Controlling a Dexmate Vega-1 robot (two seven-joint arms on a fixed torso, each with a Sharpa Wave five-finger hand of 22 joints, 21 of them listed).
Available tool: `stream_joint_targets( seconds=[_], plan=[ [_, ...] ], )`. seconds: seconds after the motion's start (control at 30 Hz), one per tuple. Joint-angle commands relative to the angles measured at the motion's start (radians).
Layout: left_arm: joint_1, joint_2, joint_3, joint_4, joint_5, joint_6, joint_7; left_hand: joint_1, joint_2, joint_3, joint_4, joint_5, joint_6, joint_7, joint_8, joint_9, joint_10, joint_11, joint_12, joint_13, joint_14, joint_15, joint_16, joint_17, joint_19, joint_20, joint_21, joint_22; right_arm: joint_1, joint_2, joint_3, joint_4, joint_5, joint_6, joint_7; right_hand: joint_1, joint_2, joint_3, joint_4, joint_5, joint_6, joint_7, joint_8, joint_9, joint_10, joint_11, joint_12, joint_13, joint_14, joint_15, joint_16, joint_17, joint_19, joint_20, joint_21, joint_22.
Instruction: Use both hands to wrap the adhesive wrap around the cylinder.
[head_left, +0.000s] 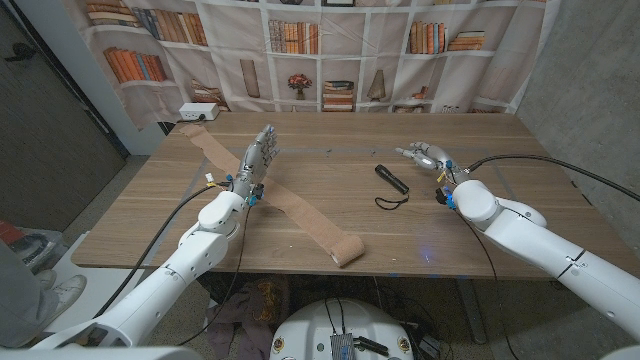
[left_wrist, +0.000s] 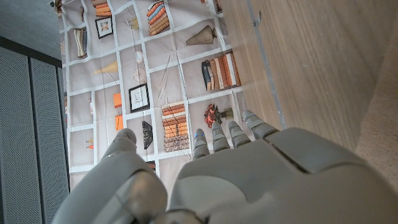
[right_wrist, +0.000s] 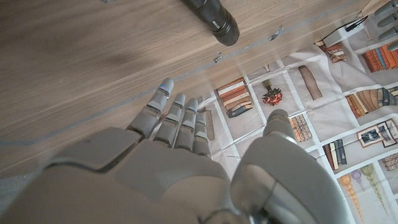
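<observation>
On the wooden desk (head_left: 330, 215) a long tan strip of adhesive wrap (head_left: 290, 205) runs diagonally from the far left, near a white box (head_left: 197, 112) at the desk's far edge, down toward the near middle, where it ends in a small roll close to the near edge. The dark cylinder (head_left: 391, 179) lies on its side right of the middle, with a thin black cord looped on the desk just beside it on the near side.

The left robot hand (head_left: 258, 160) is over the strip about midway along it, fingers stretched out and slightly apart, holding nothing; it does not touch the wrap. In the left wrist view its fingers (left_wrist: 229, 134) reach out straight, with the desk's wood on one side.

The right robot hand (head_left: 428, 156) is on the far right side of the cylinder, near it but apart from it, fingers extended and empty. The right wrist view shows its fingers (right_wrist: 176, 115) spread over bare wood, with the end of the cylinder (right_wrist: 214, 17) beyond them.

A printed bookshelf backdrop (head_left: 330, 50) hangs behind the desk.
</observation>
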Motion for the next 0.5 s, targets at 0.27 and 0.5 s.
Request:
stream_joint_targets(
  seconds=[0.27,0.5],
  plan=[
    [-0.002,-0.007,0.009,0.011,0.002,0.003,-0.001,0.004,0.005,-0.003,-0.002,0.003,0.007,0.0,0.004,0.004,0.008,-0.006,0.0,0.004,-0.006,-0.002,0.009,0.005,-0.008,0.003,-0.001,0.004,0.079,-0.054,-0.096,-0.066,-0.129,-0.167,0.081,0.003,0.001,0.003,0.0,-0.003,0.003,0.015,0.002,0.006,0.012,-0.004,0.008,0.008,0.04,-0.079,0.017,0.011,0.04,-0.018,0.026,0.013],
    [-0.002,-0.012,0.011,0.013,0.003,0.0,0.002,0.005,0.006,-0.003,-0.002,0.003,0.009,-0.001,0.004,0.004,0.008,-0.006,0.0,0.004,-0.006,-0.001,0.009,0.005,-0.008,0.004,-0.001,0.004,0.119,-0.067,-0.157,-0.084,-0.222,-0.219,0.114,0.011,0.002,0.006,-0.003,-0.002,0.0,0.048,0.001,0.008,0.025,0.002,0.016,0.013,0.06,-0.081,0.022,0.015,0.05,-0.027,0.036,0.021]
  ],
)
